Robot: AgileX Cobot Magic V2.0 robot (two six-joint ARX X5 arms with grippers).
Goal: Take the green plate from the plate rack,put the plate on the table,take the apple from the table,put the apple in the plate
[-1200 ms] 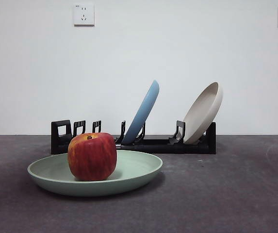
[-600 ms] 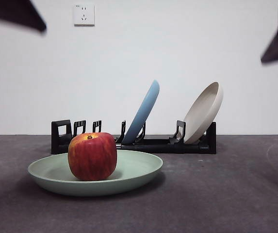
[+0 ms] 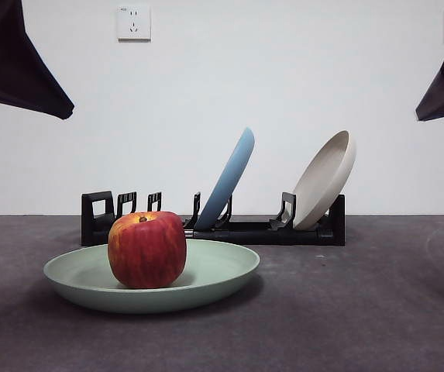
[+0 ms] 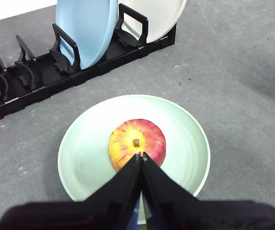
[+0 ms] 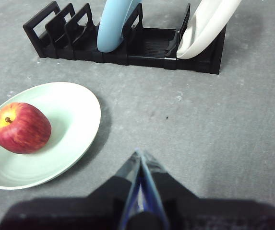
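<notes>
Resting flat on the dark grey, rough matte table: one wide, shallow, pale mint green plate, matte and plain, holding one large, blocky red apple. Apple upright inside the plate, off-centre on its floor, streaked yellow-orange around the top, with a short brown stem pointing up. Behind the green plate, well apart from it: one long, low black plastic plate rack with upright slotted holders along a flat base bar. Standing in the rack, two plates, both tilted on edge: one smooth light blue round plate in a slot near the middle, one beige round plate in the slot at the far end, a holder between them; remaining holders at the other end bare. Three plates in all, one apple, one rack. Left tool raised to the left of the apple and nearer the camera, black jaws pressed together to a point, holding nothing. Right tool raised over bare table beside the green plate, to the side away from the apple, jaws likewise pressed together and holding nothing. Two white wall sockets on the pale wall behind the rack.
</notes>
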